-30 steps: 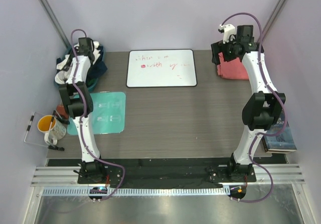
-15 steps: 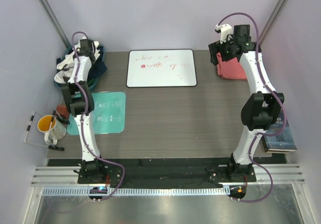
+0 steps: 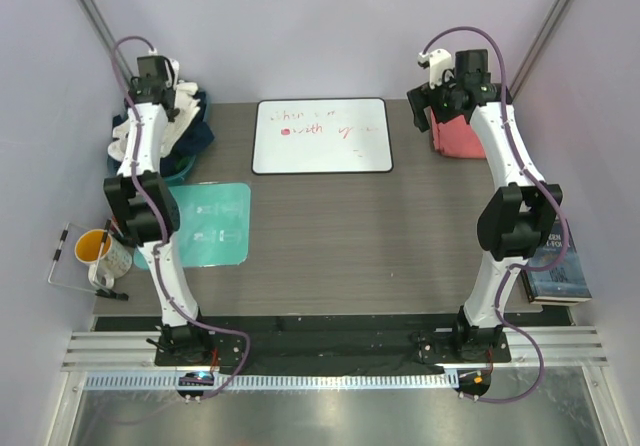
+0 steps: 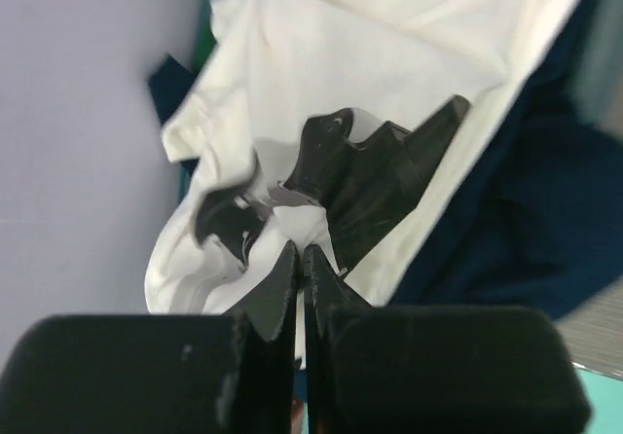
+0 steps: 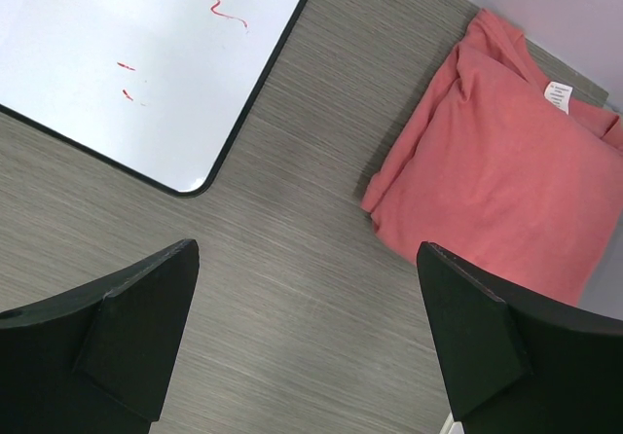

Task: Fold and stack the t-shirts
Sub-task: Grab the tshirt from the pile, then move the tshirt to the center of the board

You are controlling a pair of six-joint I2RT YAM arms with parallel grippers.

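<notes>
Open tabletop (image 5: 292, 259) separates the whiteboard (image 5: 127, 54) from the salmon-red t-shirt (image 5: 496, 171), leaving a passable lane.

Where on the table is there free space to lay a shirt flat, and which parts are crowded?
The widest bare patch is the table centre, bordered by the whiteboard behind and the teal board on its left. Crowded: the far-left corner with the cream-white t-shirt pile, and the far-right corner with the salmon-red t-shirt.
</notes>
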